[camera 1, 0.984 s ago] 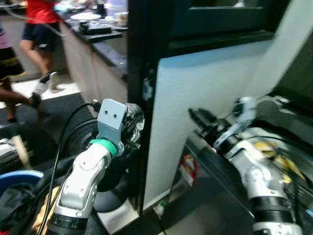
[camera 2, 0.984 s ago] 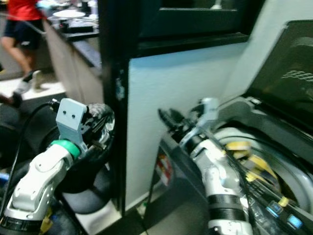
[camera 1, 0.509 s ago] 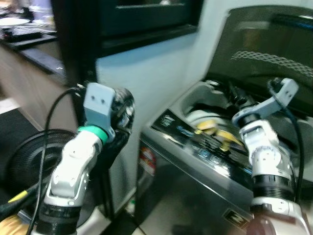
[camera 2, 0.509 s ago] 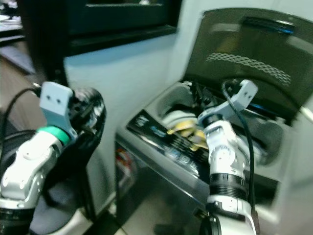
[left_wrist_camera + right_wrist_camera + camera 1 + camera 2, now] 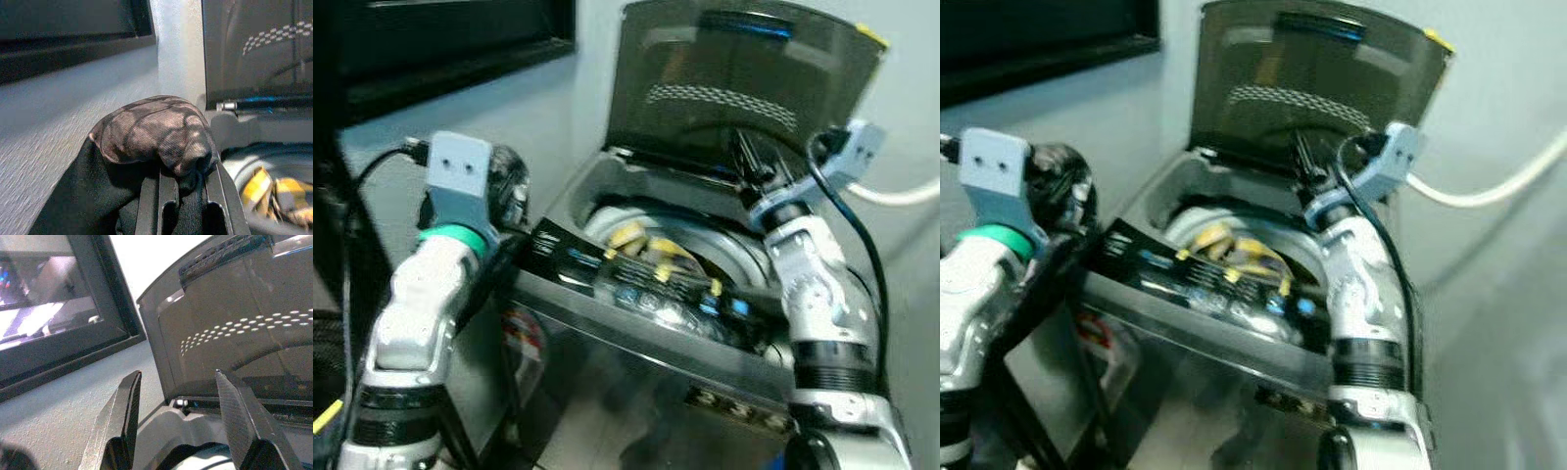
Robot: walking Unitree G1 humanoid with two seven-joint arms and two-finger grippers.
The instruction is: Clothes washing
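Gripping a dark garment (image 5: 151,132) just beside the open washing machine (image 5: 646,294), the left claw (image 5: 181,196) is clamped shut, while the right claw (image 5: 178,421) hovers spread above its drum (image 5: 705,245), holding nothing.

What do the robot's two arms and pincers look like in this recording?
Both arms are silver, jointed, with black ribbed bands. The left arm has a green ring and a grey-blue block with two dots; black cables trail from both. The left pincer and right pincer have long black fingers, textured on the inside.
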